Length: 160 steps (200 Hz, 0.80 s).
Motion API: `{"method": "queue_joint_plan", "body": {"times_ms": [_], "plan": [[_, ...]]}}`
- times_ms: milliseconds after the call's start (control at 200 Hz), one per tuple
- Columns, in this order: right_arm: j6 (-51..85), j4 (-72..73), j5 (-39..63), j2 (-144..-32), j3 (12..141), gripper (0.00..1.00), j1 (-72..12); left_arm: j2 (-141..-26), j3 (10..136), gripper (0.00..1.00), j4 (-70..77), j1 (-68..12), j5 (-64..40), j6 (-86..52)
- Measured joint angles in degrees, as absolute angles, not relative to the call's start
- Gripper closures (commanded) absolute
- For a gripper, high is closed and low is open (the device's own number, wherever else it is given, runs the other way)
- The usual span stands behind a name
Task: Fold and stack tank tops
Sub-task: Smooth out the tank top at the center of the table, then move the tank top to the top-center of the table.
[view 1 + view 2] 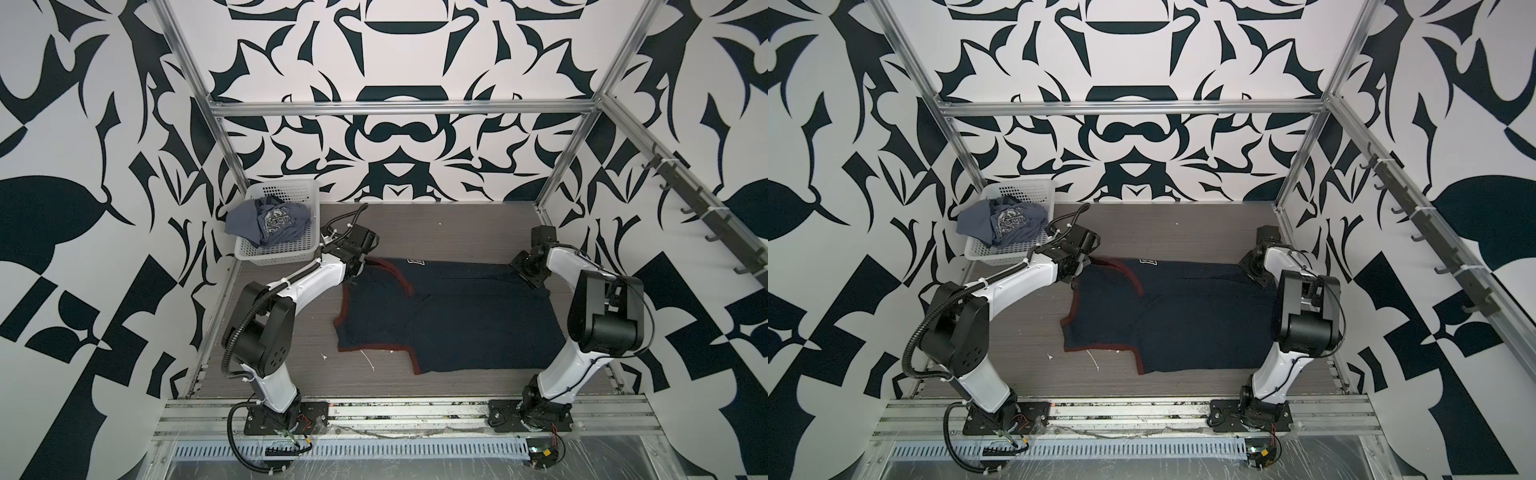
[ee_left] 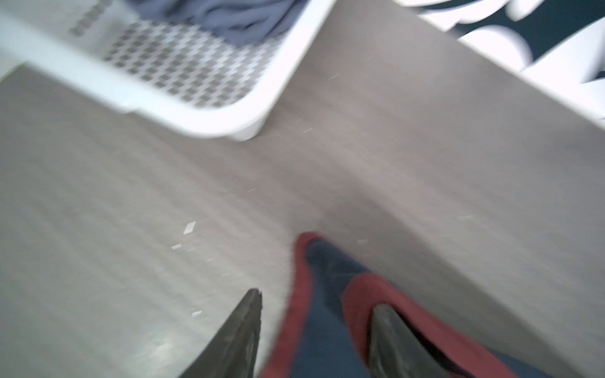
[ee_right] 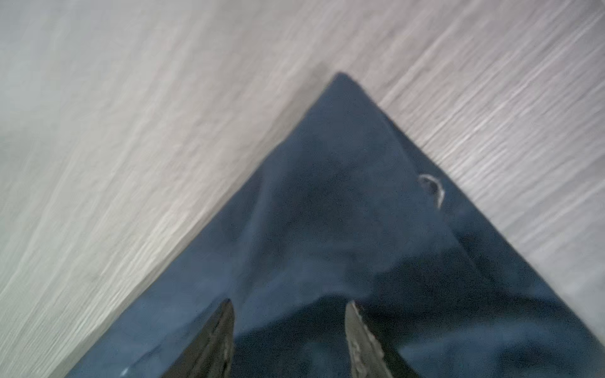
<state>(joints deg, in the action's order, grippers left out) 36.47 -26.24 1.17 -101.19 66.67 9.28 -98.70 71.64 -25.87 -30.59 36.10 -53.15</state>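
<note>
The dark navy tank top with maroon trim lies spread on the table, its far side folded over. My left gripper is open at the far left shoulder strap. The strap lies loose between its fingers. At the far right corner of the navy cloth my right gripper hovers open. The slate grey-blue tank top sits crumpled in the basket.
A white perforated basket stands at the far left corner, close to my left wrist. Metal frame posts and patterned walls enclose the table. Small white scraps lie near the garment's front left.
</note>
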Motion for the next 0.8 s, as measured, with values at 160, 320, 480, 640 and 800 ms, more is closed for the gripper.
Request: {"method": "queue_joint_plan", "body": {"times_ms": [160, 320, 480, 640, 800], "plan": [[35.68, -26.52, 1.23, -101.84, 68.47, 0.41, 7.03, -102.63, 75.24, 0.50, -25.74, -30.89, 32.99, -53.04], [35.35, -27.29, 1.19, -102.50, 68.47, 0.40, 7.16, -104.44, 72.03, 0.56, -25.80, -30.48, 31.62, -54.52], [35.14, -27.49, 1.13, -102.48, 68.47, 0.41, 7.38, -104.22, 66.81, 0.55, -24.29, -29.28, 29.76, -54.19], [34.89, -27.57, 1.02, -102.48, 68.47, 0.41, 7.40, -104.40, 71.48, 0.50, -24.64, -29.17, 28.36, -52.16], [34.65, -27.57, 0.97, -102.50, 68.47, 0.41, 7.40, -106.24, 78.52, 0.47, -24.73, -29.21, 26.83, -51.68]]}}
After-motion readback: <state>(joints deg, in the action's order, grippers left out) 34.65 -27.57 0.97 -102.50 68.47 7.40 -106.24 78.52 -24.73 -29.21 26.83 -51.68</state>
